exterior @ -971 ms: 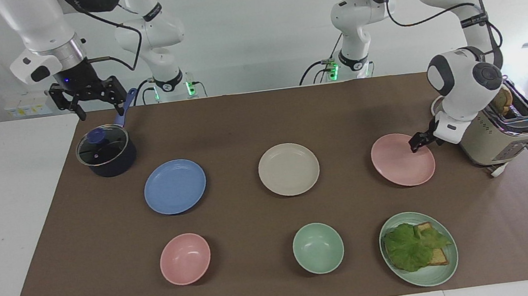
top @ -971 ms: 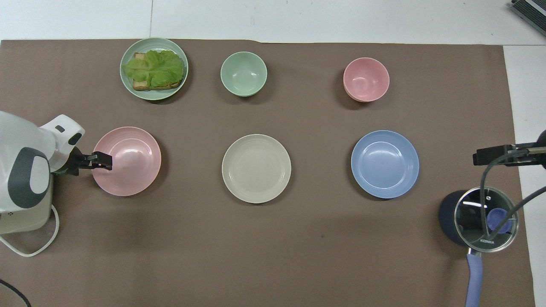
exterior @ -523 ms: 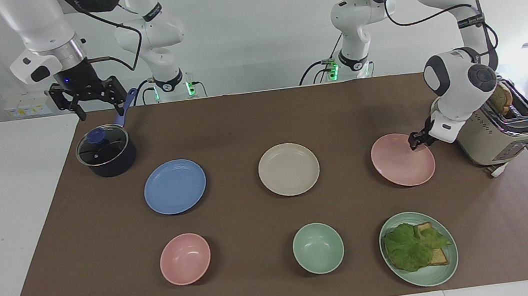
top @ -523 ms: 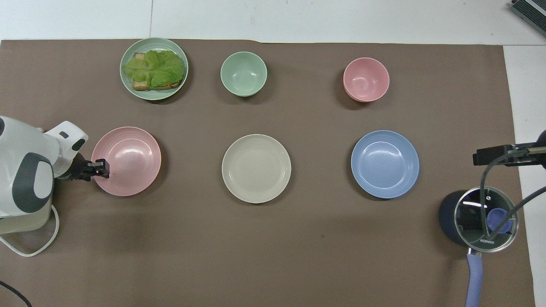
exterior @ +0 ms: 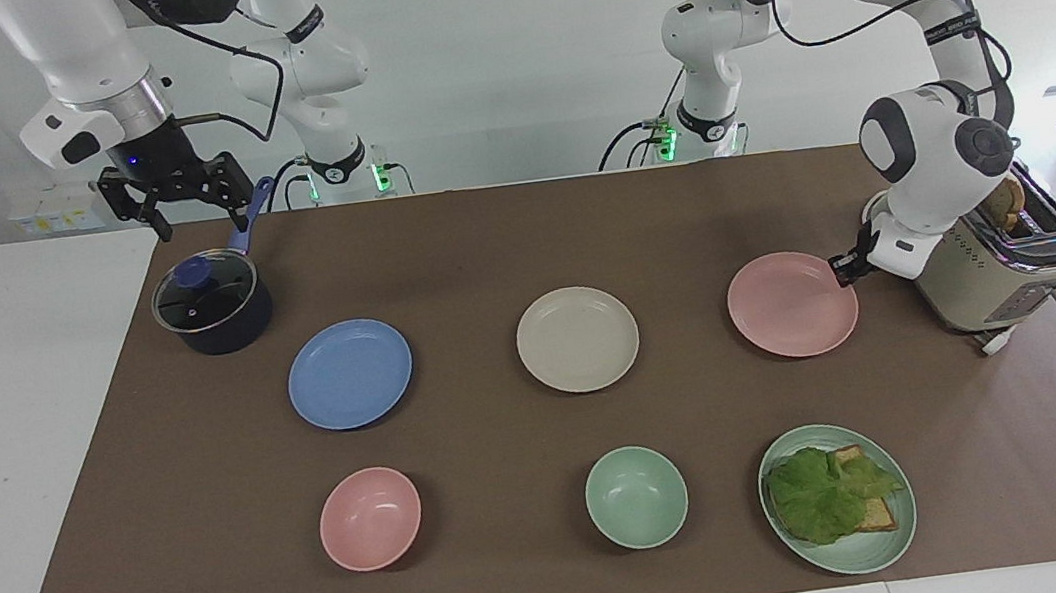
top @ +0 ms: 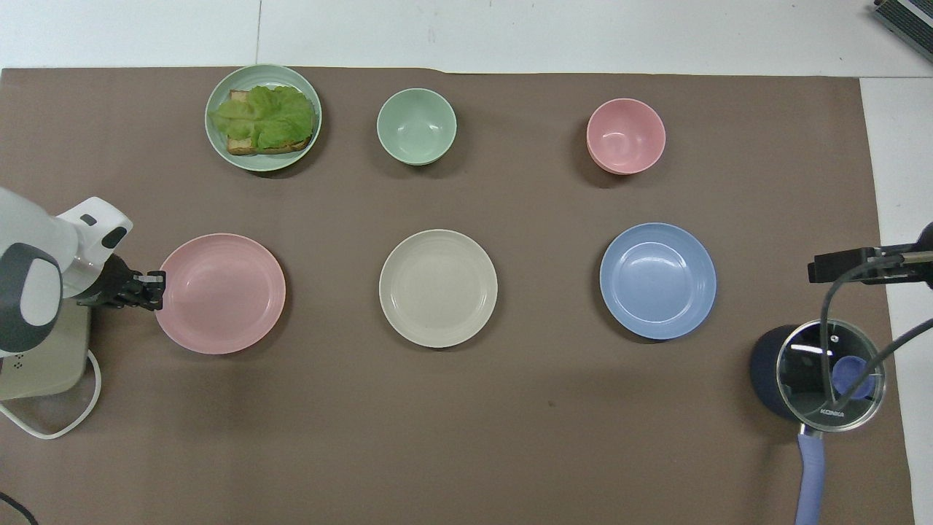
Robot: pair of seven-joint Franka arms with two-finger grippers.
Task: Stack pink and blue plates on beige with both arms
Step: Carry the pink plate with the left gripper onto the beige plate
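My left gripper [exterior: 842,270] [top: 153,286] is shut on the rim of the pink plate [exterior: 793,304] [top: 222,293], on the edge that faces the toaster. The plate hangs just above the brown cloth at the left arm's end of the table. The beige plate [exterior: 578,339] [top: 438,288] lies flat in the middle of the cloth. Beside it, toward the right arm's end, lies the blue plate [exterior: 350,374] [top: 658,281]. My right gripper [exterior: 178,193] [top: 838,266] waits open in the air near the pot, holding nothing.
A dark pot with a glass lid [exterior: 213,305] stands at the right arm's end. A beige toaster [exterior: 998,269] stands beside the pink plate. Farther from the robots sit a pink bowl [exterior: 370,517], a green bowl [exterior: 636,497] and a green plate [exterior: 863,560] with lettuce and toast.
The left gripper closed on the pink plate's rim and raised it off the cloth, drawing back a little toward the toaster. The right arm stayed still.
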